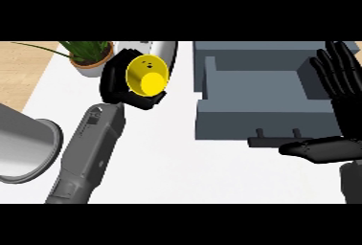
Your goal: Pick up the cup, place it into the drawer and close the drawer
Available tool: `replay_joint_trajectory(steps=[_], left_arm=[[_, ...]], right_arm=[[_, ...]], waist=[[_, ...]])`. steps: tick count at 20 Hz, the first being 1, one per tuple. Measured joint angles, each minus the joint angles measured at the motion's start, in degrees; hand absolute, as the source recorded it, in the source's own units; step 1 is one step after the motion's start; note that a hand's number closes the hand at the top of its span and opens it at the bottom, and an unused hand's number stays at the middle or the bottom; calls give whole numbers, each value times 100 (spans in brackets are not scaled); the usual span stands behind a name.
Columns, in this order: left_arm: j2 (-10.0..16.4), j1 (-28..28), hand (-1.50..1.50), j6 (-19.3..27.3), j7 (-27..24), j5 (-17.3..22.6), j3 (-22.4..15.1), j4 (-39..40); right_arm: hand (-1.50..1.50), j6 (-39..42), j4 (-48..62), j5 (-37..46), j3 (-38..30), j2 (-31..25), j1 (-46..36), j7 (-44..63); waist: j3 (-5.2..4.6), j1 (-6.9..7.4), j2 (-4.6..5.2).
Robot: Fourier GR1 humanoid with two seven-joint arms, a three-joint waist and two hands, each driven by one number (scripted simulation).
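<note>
Two hands show. Left of the open grey drawer, the left hand curls its fingers round the yellow cup, over the white counter. The cup is upright, its mouth facing the view and its long axis pointing almost straight at the viewer. The right hand rests at the drawer's right edge, fingers straight, slightly spread, pointing up. Farther left of the drawer are a potted plant, a grey cylinder and wooden floor

One view only: from head height, facing steeply down, close over counter.
</note>
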Motion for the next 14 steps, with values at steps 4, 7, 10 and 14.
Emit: replay_joint_trajectory(steps=[4, 7, 10, 14], left_arm=[[-110, -471, 150, 525, 799, 220, -485, -453], [-140, -883, 150, 936, 1382, 310, -776, -651], [-159, -1452, 150, 1440, 1723, 380, -1000, -413], [-171, -2224, 150, 1866, 2225, 485, -1181, 228]], right_arm=[[-150, 92, 132, -56, -124, -76, 12, -145], [-150, 43, 156, -50, -149, -67, -70, -120], [-150, 64, 126, -48, -136, -57, -36, -150], [-150, -8, 94, 18, -43, 39, -88, -150]], waist=[[-1, -30, 3], [-1, -57, 12], [-2, -124, 30], [-1, -198, 57]])
